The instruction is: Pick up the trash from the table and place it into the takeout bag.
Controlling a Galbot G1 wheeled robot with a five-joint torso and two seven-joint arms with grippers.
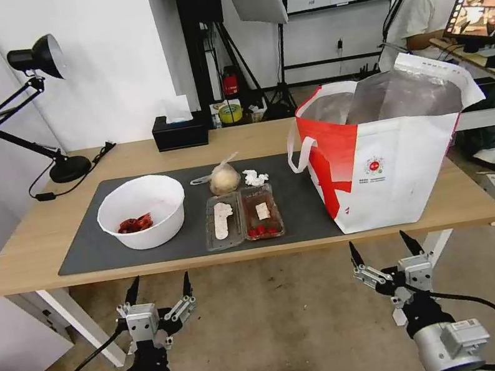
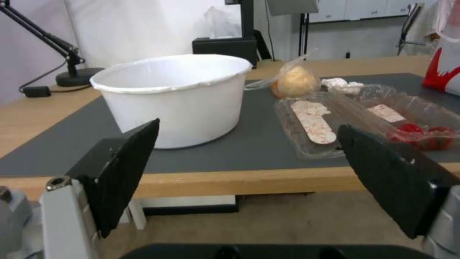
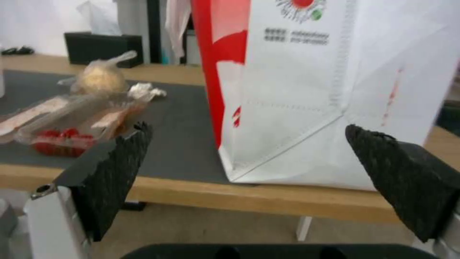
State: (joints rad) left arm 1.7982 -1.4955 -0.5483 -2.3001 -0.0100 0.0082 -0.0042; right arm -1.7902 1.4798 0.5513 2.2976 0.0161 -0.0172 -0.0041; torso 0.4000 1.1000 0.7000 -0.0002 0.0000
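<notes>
The left gripper (image 1: 157, 286) hangs at lower left of the head view and the right gripper (image 1: 386, 244) at lower right, both below the table (image 1: 30, 247) edge with fingers spread wide and nothing between them. On the mat (image 1: 86, 244) at centre lie the bowl (image 1: 142, 211), the box (image 1: 242, 216), the knotted bag (image 1: 224, 179) and the tissue (image 1: 254, 178). The takeout bag (image 1: 394, 154) stands open at right, just beside the box.

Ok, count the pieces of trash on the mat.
4, all left of the takeout bag: white bowl farthest left, clear food box at the mat's front, knotted bag behind it, crumpled tissue beside that. None looks hidden.
</notes>
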